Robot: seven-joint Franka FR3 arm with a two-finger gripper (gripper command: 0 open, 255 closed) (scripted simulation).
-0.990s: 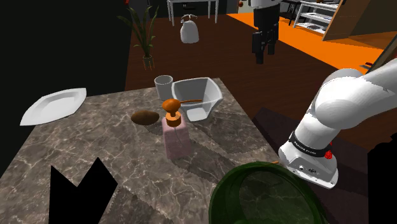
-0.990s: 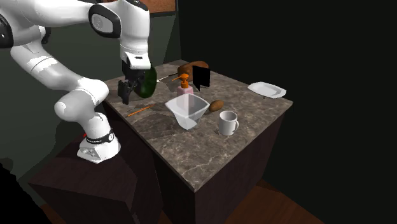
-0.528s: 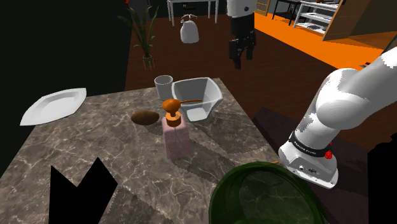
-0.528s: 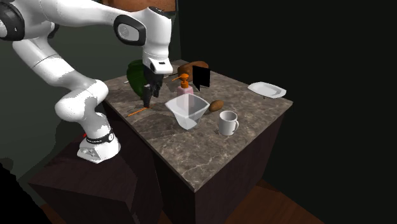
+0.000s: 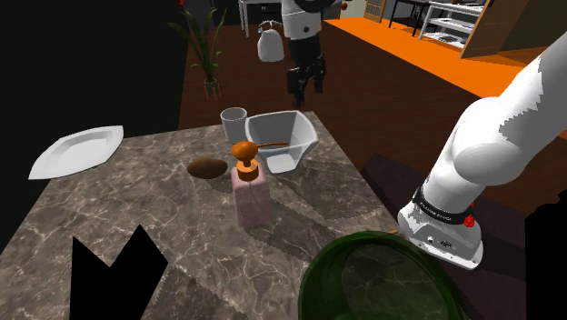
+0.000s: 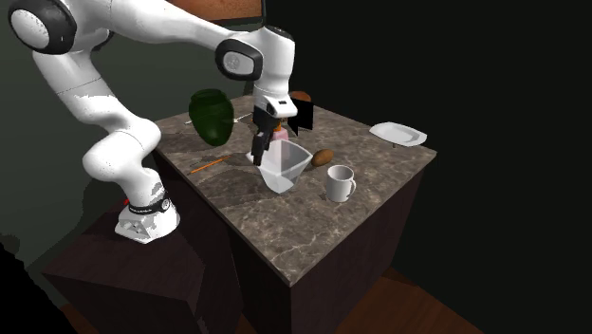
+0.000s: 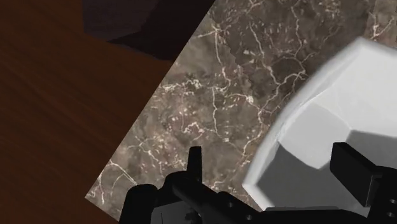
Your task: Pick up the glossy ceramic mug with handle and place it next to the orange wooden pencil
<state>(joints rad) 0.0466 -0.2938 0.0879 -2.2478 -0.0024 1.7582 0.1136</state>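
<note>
Black fingers (image 7: 354,177) stand apart above the bowl's (image 7: 331,114) rim, mug (image 5: 234,119) beside.

A: Top surface?
B: Brown marble-look tabletop (image 5: 164,227), white veins, polished, faint sheen.
A: Plain white handled mug (image 6: 339,183) nr the surface's edge?
B: Smooth, low gloss; can't tell if ceramic. Same for the white angular bowl (image 5: 282,136) beside it.
A: Dark green round vase (image 6: 211,117)?
B: Glassy, v. shiny, semi-clear.
A: Rest?
B: Thin orange pencil (image 6: 207,165) at the surface's edge: matt, wood-toned. Pink soap bottle w/ orange pump (image 5: 250,195): matt, plastic-like. All-black two-finger gripper (image 5: 306,91): matt.
</note>
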